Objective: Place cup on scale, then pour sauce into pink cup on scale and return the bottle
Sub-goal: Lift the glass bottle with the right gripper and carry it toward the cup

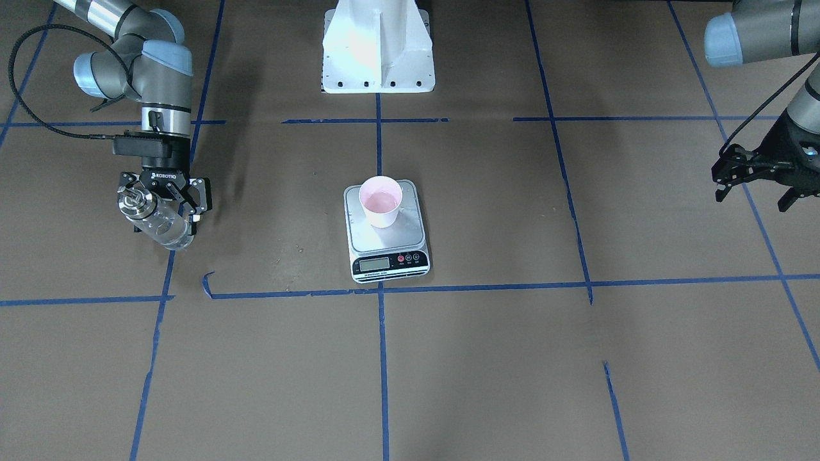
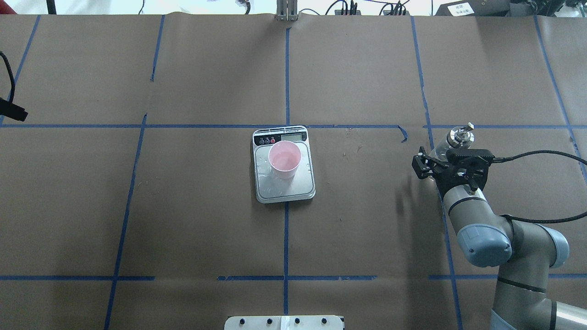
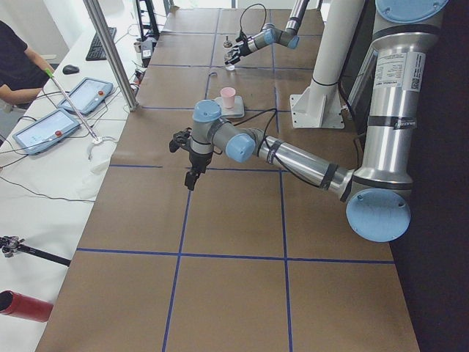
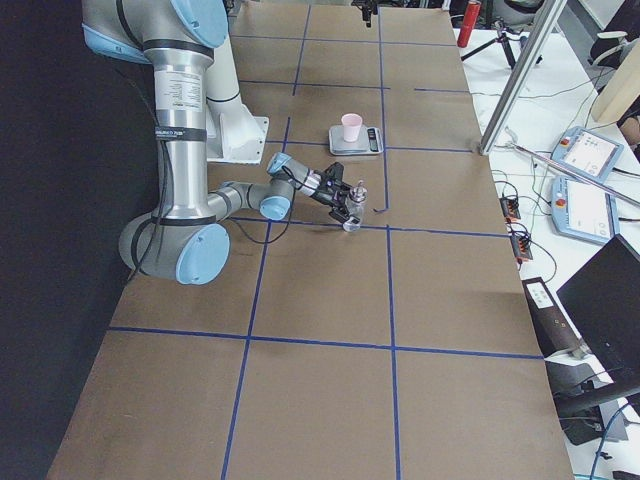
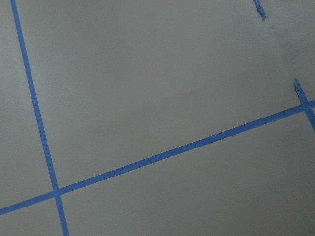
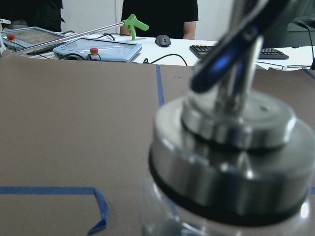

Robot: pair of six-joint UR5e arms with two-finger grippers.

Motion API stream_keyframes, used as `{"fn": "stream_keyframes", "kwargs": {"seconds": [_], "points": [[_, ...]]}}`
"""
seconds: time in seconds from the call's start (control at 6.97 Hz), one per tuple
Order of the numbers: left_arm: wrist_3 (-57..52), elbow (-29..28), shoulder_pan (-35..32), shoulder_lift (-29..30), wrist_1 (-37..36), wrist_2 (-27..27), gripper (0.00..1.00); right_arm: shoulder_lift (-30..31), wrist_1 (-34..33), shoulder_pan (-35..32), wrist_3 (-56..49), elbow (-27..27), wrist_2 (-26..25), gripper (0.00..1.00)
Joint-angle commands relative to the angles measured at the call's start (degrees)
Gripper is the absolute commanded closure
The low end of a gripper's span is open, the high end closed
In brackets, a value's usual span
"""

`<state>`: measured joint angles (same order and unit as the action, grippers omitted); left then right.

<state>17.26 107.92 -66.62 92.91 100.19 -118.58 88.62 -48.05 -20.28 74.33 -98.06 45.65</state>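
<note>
The pink cup (image 1: 380, 202) stands upright on the scale (image 1: 384, 240) at mid-table, with clear liquid in it; both show in the overhead view, cup (image 2: 285, 159) on scale (image 2: 284, 188). My right gripper (image 1: 163, 214) is open around the roughly upright glass bottle (image 1: 160, 225), low over the table, far from the scale on my right side. Its metal spout shows overhead (image 2: 460, 136) and fills the right wrist view (image 6: 231, 147). My left gripper (image 1: 756, 179) is open and empty, off to my left above bare table.
The white robot pedestal (image 1: 378, 48) stands behind the scale. Blue tape lines (image 1: 382, 358) grid the brown table. Small wet spots lie on the scale's plate (image 2: 263, 170). Operators' tablets (image 3: 80, 95) and a white bench lie past the table's far edge.
</note>
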Motion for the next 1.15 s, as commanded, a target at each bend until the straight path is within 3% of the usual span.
{"fn": "stream_keyframes", "kwargs": {"seconds": [0.0,0.14,0.43,0.72,1.0], "points": [[0.6,0.1,0.0,0.3,0.0,-0.2,0.0,-0.9,11.5,-1.2,-5.8,5.2,0.4,0.64],[0.8,0.1,0.0,0.3,0.0,-2.6,0.0,-0.8,12.1,-1.3,-6.2,5.2,1.6,1.0],[0.9,0.1,0.0,0.3,0.0,-3.8,0.0,-1.2,12.1,-3.8,-7.1,3.9,5.8,1.0],[0.8,0.1,-0.2,0.3,0.0,-3.9,0.0,-0.8,9.1,-7.1,-12.2,-3.1,12.0,1.0],[0.0,0.1,-1.8,0.2,0.0,-4.0,0.0,-2.4,-5.7,-7.5,-21.6,-13.1,11.9,1.0]]}}
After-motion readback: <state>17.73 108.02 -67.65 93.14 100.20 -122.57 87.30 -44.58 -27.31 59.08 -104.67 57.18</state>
